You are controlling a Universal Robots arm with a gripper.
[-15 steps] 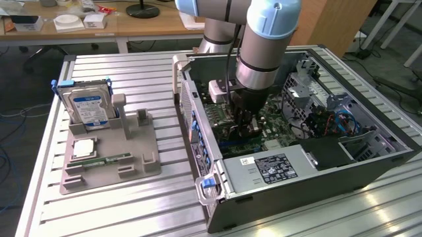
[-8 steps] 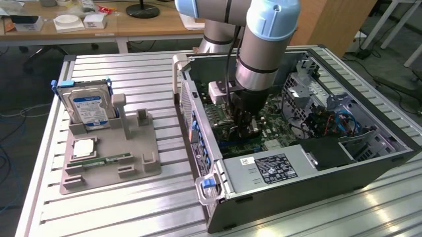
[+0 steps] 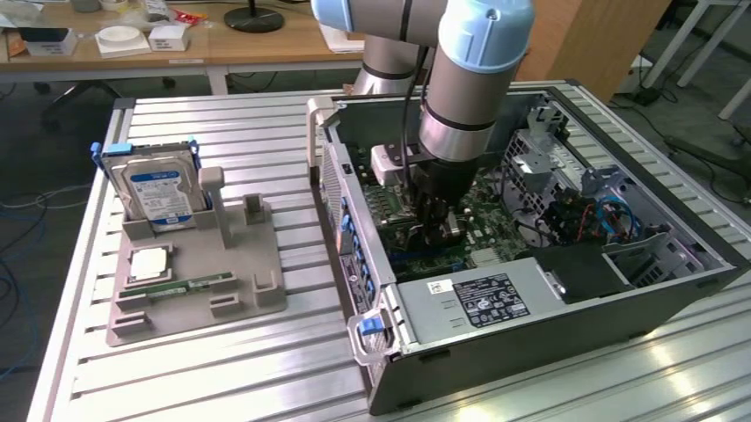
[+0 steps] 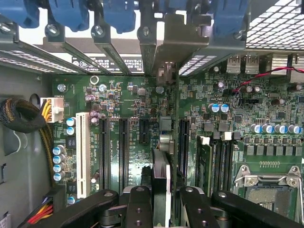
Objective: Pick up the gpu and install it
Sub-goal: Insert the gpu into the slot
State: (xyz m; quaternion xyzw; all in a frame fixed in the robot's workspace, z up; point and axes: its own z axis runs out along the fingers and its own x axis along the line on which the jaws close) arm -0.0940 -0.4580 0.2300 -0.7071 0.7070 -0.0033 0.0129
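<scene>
In the wrist view the gpu (image 4: 161, 176) shows edge-on as a thin upright card between my gripper's black fingers (image 4: 138, 205). My gripper (image 4: 161, 202) is shut on it. The card's metal bracket (image 4: 167, 45) points toward the case's rear slot openings with blue clips (image 4: 118, 16). Below it lies the green motherboard (image 4: 128, 97) with black expansion slots (image 4: 123, 147). Whether the card sits in a slot I cannot tell. In the exterior view my gripper (image 3: 430, 227) is low inside the open computer case (image 3: 528, 338), just over the motherboard (image 3: 493, 220).
On the exterior view's left a grey holder (image 3: 223, 303) carries a silver hard drive with a blue label (image 3: 160, 189), a CPU (image 3: 150, 262) and a RAM stick (image 3: 176, 287). Inside the case are the power supply (image 3: 487, 299), cables (image 3: 593, 220) and the drive cage (image 3: 551, 158).
</scene>
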